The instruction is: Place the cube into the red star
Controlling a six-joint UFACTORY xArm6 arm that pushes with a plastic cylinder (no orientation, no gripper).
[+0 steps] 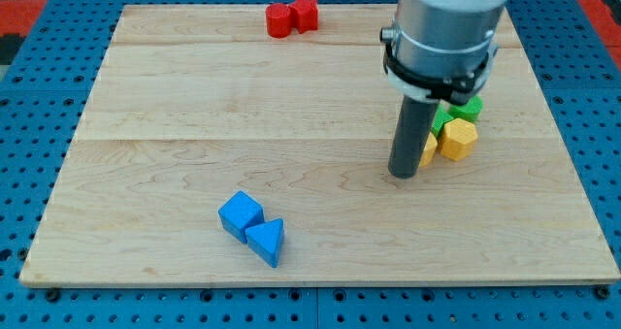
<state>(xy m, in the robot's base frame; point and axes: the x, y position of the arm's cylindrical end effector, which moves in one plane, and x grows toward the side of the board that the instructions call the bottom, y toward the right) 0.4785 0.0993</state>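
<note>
Nearest the view's bottom: one blue cube (240, 215), touching one blue triangular block (266, 242) at its lower right. Mid-board, well apart to the view's right: my tip (403, 176) – a bare rod, no jaws to open or close – just beside a cluster of two yellow blocks (457, 139) and two partly hidden green blocks (464, 106). Farthest, near the top edge of the wooden board (194, 125): one red star (306, 14) touching one red cylinder-like block (279, 20). Risks, as judged: the long diagonal push may drag the triangle along or let the cube slip off the tip; arrival may strike the cylinder instead.
</note>
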